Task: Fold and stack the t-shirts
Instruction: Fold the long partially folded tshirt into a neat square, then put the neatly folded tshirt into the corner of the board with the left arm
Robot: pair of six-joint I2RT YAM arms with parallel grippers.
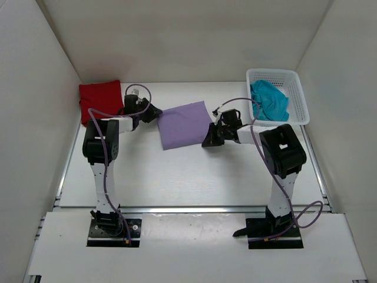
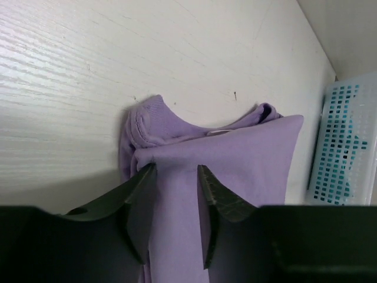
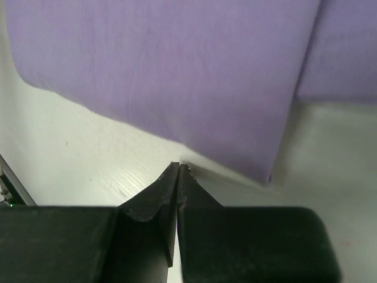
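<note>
— What lies on the white wood-grain table [image 1: 194, 177]?

— A white plastic mesh basket [image 1: 297, 88] at the far right, with the crumpled teal t-shirt [image 1: 270, 100] in it. The folded lavender t-shirt [image 1: 184, 125] lies mid-table, and the folded deep red t-shirt [image 1: 101, 99] sits in the far left corner.

— And the grippers?

— The left gripper [image 2: 175, 170] is at the lavender shirt's collar edge, jaws partly apart astride a fold of cloth. The right gripper [image 3: 178, 167] is fully closed on nothing, tips on the table just short of the shirt's opposite edge.
</note>
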